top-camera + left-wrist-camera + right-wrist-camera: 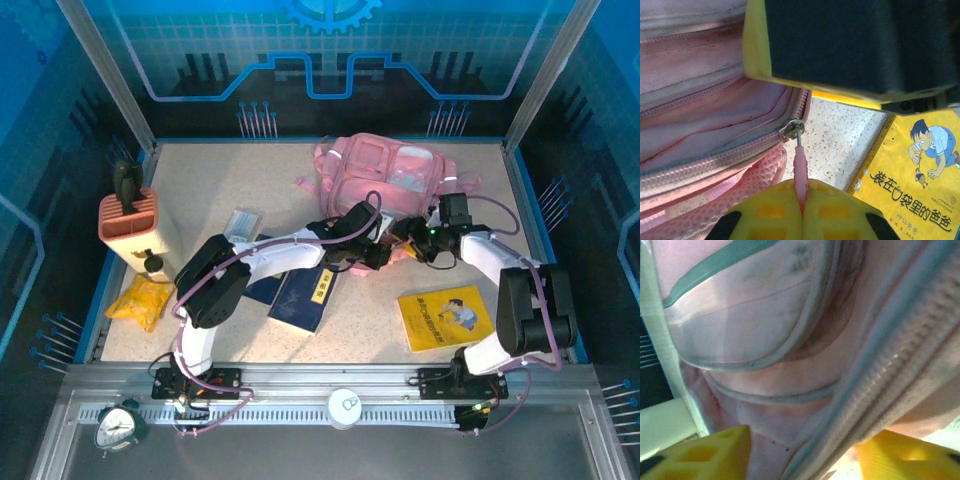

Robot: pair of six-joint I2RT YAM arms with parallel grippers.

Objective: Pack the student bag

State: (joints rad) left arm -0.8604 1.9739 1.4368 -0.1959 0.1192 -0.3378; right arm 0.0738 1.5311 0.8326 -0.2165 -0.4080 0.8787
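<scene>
Position of the student bag [390,175]: it lies at the far centre-right of the counter [250,180], front pockets up, with both arms reaching to its near edge.

Check the left hand [802,200]. You will see it clenched on the pink zipper pull [800,165], with both yellow fingers [770,215] pressed together around the tab. The pull runs up to the metal slider [791,130], which sits at the corner of the bag's zip track. Pink mesh hangs just beside the fingers on the left.

Check the right hand [800,440]. Its fingers [715,455] stand apart, released. A band of the bag's zip edge passes between them; you cannot tell whether either pad touches the fabric. In the overhead view this hand [415,245] sits just beside the left hand [378,252] at the bag's near side.

Note the other items on the counter:
- yellow book [445,318], near the right arm, apart from the bag;
- dark blue booklets [300,295], under the left forearm;
- orange ribbed box [128,228], upright at the left edge;
- yellow packet [140,300], in front of that box.
</scene>
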